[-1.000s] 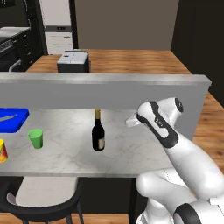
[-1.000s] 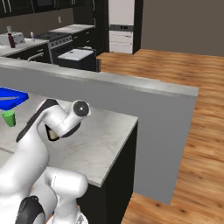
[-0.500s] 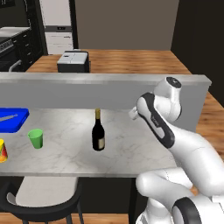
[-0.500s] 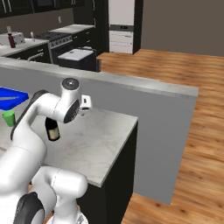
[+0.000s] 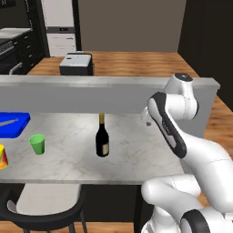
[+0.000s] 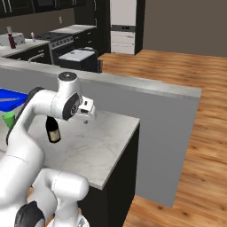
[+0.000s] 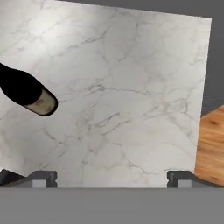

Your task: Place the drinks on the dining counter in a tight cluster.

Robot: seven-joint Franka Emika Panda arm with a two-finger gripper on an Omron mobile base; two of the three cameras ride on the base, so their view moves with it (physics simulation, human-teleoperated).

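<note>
A dark wine bottle (image 5: 102,138) with a gold neck and cream label stands upright in the middle of the white marble dining counter (image 5: 68,166). It also shows in the right base view as the bottle (image 6: 53,131), partly behind my arm. My gripper (image 5: 146,119) hangs open and holds nothing, above the counter's right part, to the right of the bottle and close to the raised grey ledge (image 5: 104,82). In the hand view the bottle (image 7: 27,92) lies at the left, well clear of the open gripper (image 7: 111,179). Far back on the kitchen worktop stand a maroon bottle (image 6: 12,41) and a small pale bottle (image 6: 32,35).
A green cup (image 5: 37,144), a blue tray (image 5: 11,124) and a yellow-red item (image 5: 2,157) sit on the counter's left part. A black stool (image 5: 41,205) stands below the front edge. The counter ends at the right over the wooden floor (image 7: 212,144).
My arm's upper joint has lifted and turned, while the gripper stays open near the ledge. The wine bottle has not moved.
</note>
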